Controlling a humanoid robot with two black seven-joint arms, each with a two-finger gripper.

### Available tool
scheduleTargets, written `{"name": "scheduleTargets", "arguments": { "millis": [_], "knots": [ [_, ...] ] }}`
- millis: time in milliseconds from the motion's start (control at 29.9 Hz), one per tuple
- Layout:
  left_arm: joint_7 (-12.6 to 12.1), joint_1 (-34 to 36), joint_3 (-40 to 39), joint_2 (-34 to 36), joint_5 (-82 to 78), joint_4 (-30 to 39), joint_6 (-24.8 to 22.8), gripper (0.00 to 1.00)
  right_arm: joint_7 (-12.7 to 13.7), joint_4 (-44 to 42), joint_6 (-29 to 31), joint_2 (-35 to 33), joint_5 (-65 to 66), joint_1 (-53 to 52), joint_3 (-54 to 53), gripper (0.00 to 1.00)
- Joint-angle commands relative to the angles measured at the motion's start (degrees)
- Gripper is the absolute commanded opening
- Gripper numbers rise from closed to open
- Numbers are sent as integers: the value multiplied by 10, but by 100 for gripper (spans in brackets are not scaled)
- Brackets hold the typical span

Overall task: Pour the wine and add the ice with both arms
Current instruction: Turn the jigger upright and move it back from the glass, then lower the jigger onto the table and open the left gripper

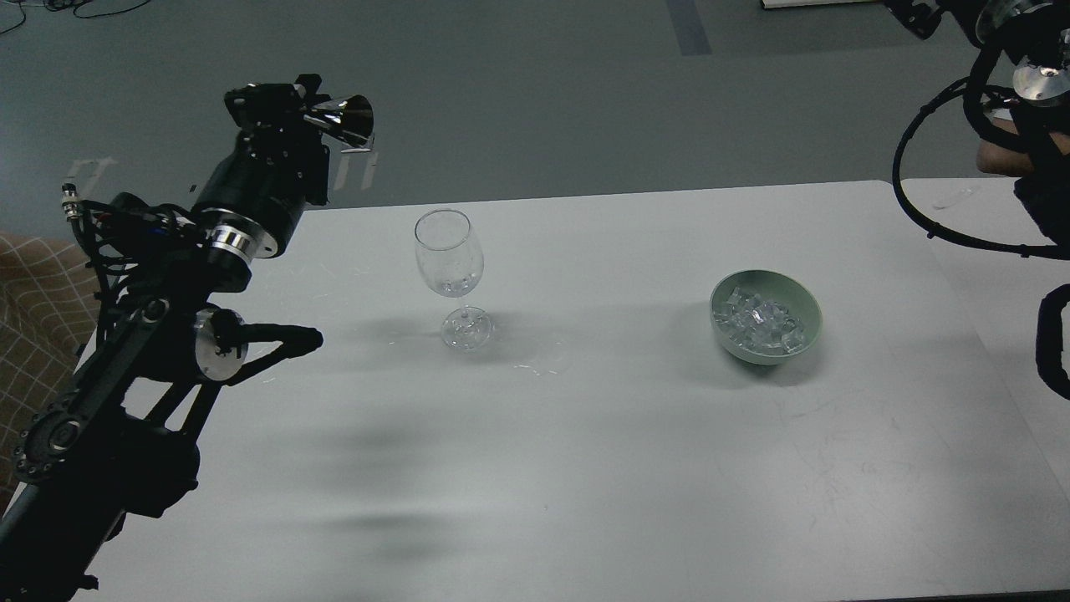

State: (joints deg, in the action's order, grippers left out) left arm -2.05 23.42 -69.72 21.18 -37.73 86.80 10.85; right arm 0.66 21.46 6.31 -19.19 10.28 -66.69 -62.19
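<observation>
A clear stemmed wine glass [449, 259] stands upright on the white table [585, 435], left of centre. My left gripper [288, 104] is shut on a shiny steel jigger [344, 121], held high and to the left of the glass, past the table's far edge. A pale green bowl [807, 305] to the right holds the ice [759, 322], a heap of small clear cubes. My right arm [1024, 125] shows only as links and cables at the top right; its gripper is out of view.
A few spilled drops [543, 368] lie on the table right of the glass foot. A second white table [986, 251] adjoins on the right. A checked fabric [33, 301] sits at the left edge.
</observation>
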Motion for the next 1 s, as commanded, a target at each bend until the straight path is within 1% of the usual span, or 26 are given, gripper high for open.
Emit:
{"name": "scheduleTargets", "arguments": {
  "millis": [0,100,167,234,334,368,435,502,569,636,669,702,736,769,803,970],
  "knots": [
    [-4,-22,-85,-2,185,-10,-14,0,0,1,-2,-8,-1,11,0,100],
    [-2,-39,-105,-2,260,-20,-17,0,0,1,-2,-14,-1,15,0,100],
    [-2,-50,-122,-3,305,-37,-32,0,1,1,-2,-17,-1,20,0,100],
    [-3,-64,-149,-8,373,-64,-57,0,1,1,-3,-16,-1,22,0,100],
    [-3,-74,-159,-21,416,-90,-72,0,0,1,-4,-16,-1,22,0,100],
    [-3,-74,-160,-25,421,-99,-74,0,0,1,-4,-16,-1,22,0,100],
    [2,-74,-161,-46,427,-152,-77,0,1,1,-4,-16,-1,22,0,100],
    [3,-74,-161,-56,423,-179,-80,0,1,1,-4,-16,-1,23,0,100],
    [5,-74,-156,-66,420,-208,-99,0,1,0,-4,-17,-1,25,0,100],
    [13,-74,-151,-69,417,-239,-116,0,0,0,-4,-19,-1,31,0,100],
    [18,-72,-151,-70,414,-247,-116,0,1,1,-4,-21,-1,32,0,100],
    [29,-71,-149,-70,412,-261,-119,0,1,0,-4,-23,0,33,0,100],
    [29,-71,-149,-70,412,-261,-119,0,1,0,-4,-23,0,33,0,100],
    [36,-71,-147,-71,407,-270,-121,0,0,0,-4,-23,0,33,0,100],
    [38,-71,-141,-73,405,-278,-121,5,0,0,-4,-23,0,35,0,100],
    [40,-67,-118,-76,405,-315,-122,10,0,1,-4,-23,0,35,-1,100]
  ]
}}
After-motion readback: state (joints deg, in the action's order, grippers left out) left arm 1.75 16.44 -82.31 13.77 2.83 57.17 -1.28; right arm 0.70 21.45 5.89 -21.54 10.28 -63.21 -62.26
